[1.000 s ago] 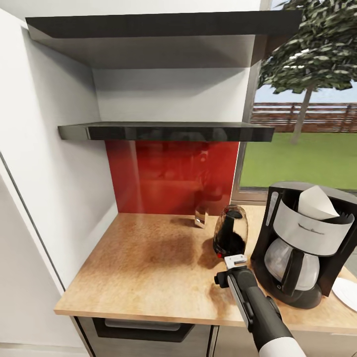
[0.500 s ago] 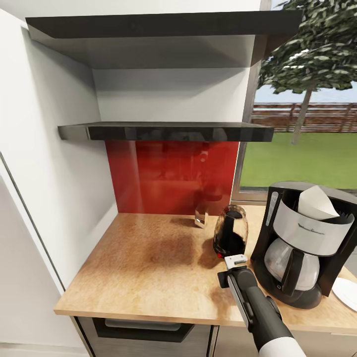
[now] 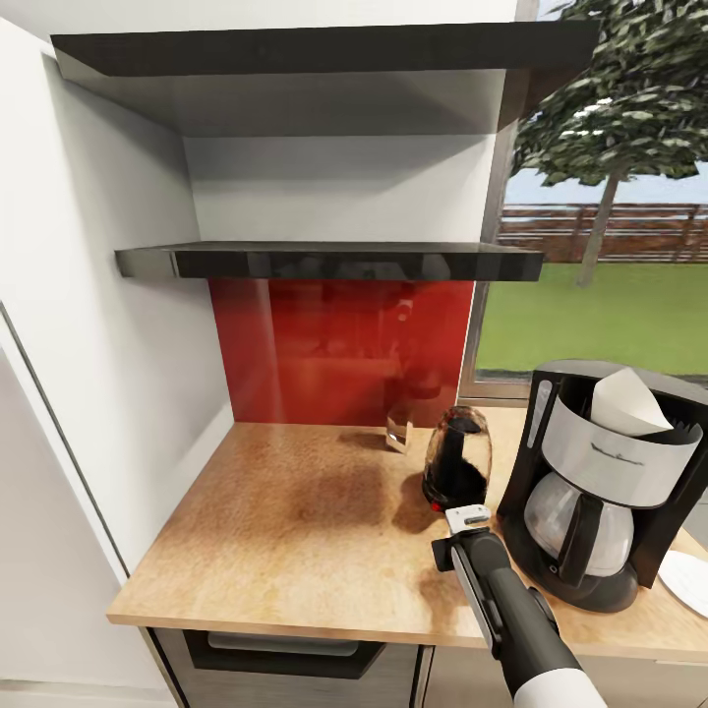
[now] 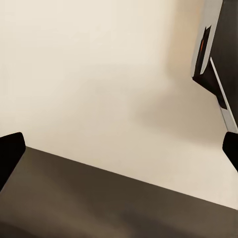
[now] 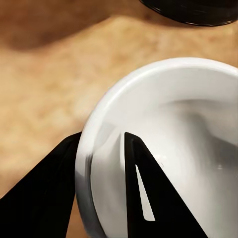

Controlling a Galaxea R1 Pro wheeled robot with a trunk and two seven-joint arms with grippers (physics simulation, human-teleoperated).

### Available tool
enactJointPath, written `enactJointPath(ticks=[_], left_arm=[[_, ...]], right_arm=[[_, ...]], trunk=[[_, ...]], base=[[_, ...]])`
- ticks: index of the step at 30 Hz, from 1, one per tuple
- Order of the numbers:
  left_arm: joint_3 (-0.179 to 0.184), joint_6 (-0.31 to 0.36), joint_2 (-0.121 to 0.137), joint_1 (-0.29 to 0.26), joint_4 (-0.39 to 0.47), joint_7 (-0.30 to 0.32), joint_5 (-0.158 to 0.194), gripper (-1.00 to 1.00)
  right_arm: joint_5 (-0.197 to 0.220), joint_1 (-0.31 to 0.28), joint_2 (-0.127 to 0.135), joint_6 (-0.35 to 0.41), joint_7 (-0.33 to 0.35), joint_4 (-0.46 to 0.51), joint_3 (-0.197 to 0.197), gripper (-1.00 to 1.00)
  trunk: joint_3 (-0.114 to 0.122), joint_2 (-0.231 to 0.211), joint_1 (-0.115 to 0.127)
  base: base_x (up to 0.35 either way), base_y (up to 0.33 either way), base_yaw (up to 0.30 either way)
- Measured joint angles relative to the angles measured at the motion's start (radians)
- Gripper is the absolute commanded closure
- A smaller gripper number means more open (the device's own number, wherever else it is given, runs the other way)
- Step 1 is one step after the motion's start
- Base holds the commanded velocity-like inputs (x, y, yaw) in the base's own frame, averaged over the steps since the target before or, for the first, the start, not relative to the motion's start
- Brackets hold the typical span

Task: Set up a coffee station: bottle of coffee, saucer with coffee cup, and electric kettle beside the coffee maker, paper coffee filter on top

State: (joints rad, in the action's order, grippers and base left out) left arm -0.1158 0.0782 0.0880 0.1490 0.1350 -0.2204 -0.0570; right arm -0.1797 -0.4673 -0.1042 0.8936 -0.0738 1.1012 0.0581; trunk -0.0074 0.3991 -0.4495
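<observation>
On the kitchen countertop (image 3: 295,531) the coffee maker (image 3: 600,482) stands at the right, with the paper coffee filter (image 3: 624,403) on its top. The electric kettle (image 3: 457,457) sits just left of it. A sliver of the saucer (image 3: 688,580) shows at the right edge. The kitchen shelf (image 3: 334,261) looks bare; the bottle of coffee is out of view. In the right wrist view my right gripper (image 5: 101,136) is shut on the coffee cup (image 5: 188,124), one finger inside the rim and one outside, above the countertop (image 5: 49,74) near the coffee maker's base (image 5: 198,10). My left gripper (image 4: 119,148) is open.
A small clear glass (image 3: 398,428) stands by the red wall panel (image 3: 334,349) behind the kettle. A black arm link (image 3: 492,580) rises from the bottom edge, ending just in front of the kettle. A white wall (image 3: 108,324) bounds the counter's left; an upper shelf (image 3: 295,59) hangs above.
The black arm link has edged slightly to the right. The kettle's look has changed a little, as if it turned slightly. Everything else is as before.
</observation>
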Motion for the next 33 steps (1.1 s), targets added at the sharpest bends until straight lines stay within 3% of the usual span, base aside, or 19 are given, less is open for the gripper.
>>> enactJointPath(ticks=[16, 28, 31, 33], left_arm=[[-0.001, -0.001, 0.002, 0.000, -0.001, 0.001, 0.000, -1.00], [-0.001, -0.012, 0.007, 0.000, 0.000, 0.002, 0.000, -1.00], [-0.002, -0.013, 0.009, 0.000, 0.000, 0.002, 0.001, -1.00], [-0.001, -0.013, 0.009, 0.000, 0.000, 0.002, 0.001, -1.00]], right_arm=[[0.018, 0.000, -0.002, -0.003, -0.003, 0.009, 0.001, 1.00], [0.020, 0.000, -0.010, -0.001, -0.004, 0.146, 0.011, 1.00], [0.022, 0.000, -0.012, 0.000, -0.003, 0.199, 0.032, 1.00], [0.027, 0.000, -0.013, 0.001, -0.003, 0.222, 0.074, 1.00]], trunk=[[0.000, 0.000, 0.000], [0.000, 0.000, 0.000], [0.000, 0.000, 0.000], [0.000, 0.000, 0.000]], base=[[0.000, 0.000, 0.000], [0.000, 0.000, 0.000], [0.000, 0.000, 0.000], [0.000, 0.000, 0.000]])
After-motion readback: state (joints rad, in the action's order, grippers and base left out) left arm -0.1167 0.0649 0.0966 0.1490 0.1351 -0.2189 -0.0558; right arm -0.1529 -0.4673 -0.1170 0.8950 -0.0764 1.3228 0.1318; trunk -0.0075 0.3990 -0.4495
